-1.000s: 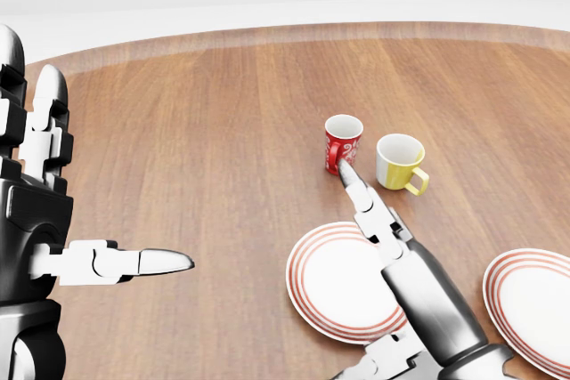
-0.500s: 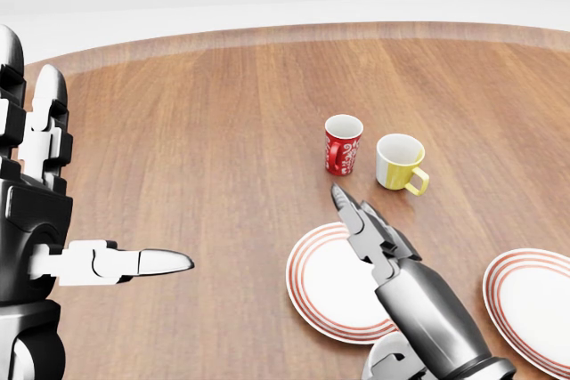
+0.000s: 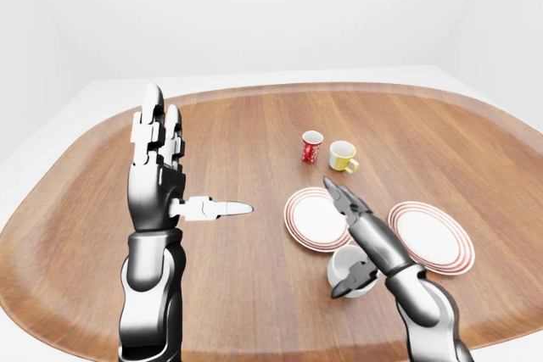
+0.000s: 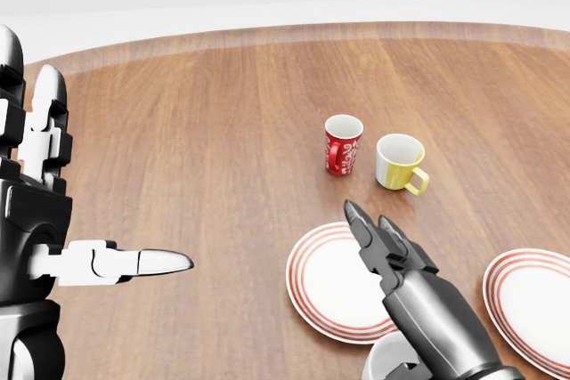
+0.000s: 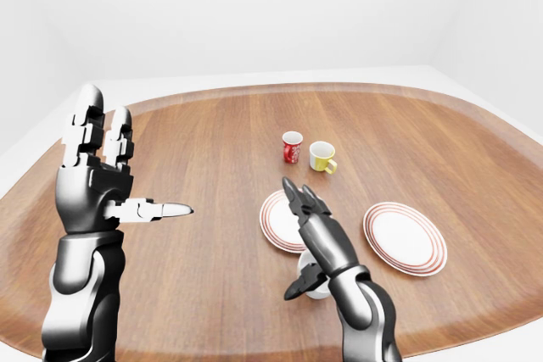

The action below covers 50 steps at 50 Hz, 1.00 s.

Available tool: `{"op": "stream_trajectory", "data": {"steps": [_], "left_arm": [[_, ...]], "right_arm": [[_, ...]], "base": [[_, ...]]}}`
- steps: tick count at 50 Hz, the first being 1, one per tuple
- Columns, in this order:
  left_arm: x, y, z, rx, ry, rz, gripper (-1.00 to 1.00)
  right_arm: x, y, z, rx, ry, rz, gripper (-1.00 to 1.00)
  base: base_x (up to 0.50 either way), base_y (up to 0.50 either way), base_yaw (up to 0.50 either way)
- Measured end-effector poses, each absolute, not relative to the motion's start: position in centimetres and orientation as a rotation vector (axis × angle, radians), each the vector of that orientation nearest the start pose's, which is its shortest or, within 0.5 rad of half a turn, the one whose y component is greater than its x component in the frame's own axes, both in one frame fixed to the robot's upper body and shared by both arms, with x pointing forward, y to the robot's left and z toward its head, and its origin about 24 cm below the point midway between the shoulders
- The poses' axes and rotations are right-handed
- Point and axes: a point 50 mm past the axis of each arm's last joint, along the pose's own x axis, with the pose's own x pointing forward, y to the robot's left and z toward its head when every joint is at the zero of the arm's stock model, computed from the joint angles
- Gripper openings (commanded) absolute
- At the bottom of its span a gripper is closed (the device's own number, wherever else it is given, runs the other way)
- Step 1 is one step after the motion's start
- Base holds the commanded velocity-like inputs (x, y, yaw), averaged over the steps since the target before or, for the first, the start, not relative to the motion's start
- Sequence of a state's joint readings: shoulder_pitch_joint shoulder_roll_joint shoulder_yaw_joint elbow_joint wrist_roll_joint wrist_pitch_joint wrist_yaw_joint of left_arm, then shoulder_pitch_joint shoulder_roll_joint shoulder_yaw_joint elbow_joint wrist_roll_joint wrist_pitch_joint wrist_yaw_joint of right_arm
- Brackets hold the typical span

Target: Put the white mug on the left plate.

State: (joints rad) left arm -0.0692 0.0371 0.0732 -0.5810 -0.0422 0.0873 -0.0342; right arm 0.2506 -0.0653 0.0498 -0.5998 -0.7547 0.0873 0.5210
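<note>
The reach is in hand: the right hand (image 3: 352, 235), fingers spread and holding nothing, hovers over the white mug (image 3: 349, 270), seemingly not touching, beside the left plate (image 3: 305, 228); next it must lower and close.

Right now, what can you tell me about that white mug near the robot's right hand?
The white mug looks like plain glossy ceramic, upright with its open mouth showing. It stands on the wooden table, just below the left plate in the left-eye view and not on it. The right hand reaches over it with open fingers and one dark finger lies across its side. No handle is visible.
</note>
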Motion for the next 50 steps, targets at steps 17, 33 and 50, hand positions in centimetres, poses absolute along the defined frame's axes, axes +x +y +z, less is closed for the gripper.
{"op": "stream_trajectory", "data": {"steps": [17,33,50], "left_arm": [[23.0,16.1,18.0,0.017,-0.563,-0.003,1.00],[23.0,16.1,18.0,0.017,-0.562,-0.002,1.00],[23.1,16.1,18.0,0.016,-0.560,-0.002,1.00]], "right_arm": [[20.1,-15.5,8.7,-0.904,0.032,0.259,1.00],[20.3,-15.9,7.3,-0.946,0.092,0.231,1.00],[20.3,-16.4,6.6,-1.038,0.137,0.204,1.00]], "base": [[0.00,0.00,0.00],[0.00,0.00,0.00],[0.00,0.00,0.00]]}}
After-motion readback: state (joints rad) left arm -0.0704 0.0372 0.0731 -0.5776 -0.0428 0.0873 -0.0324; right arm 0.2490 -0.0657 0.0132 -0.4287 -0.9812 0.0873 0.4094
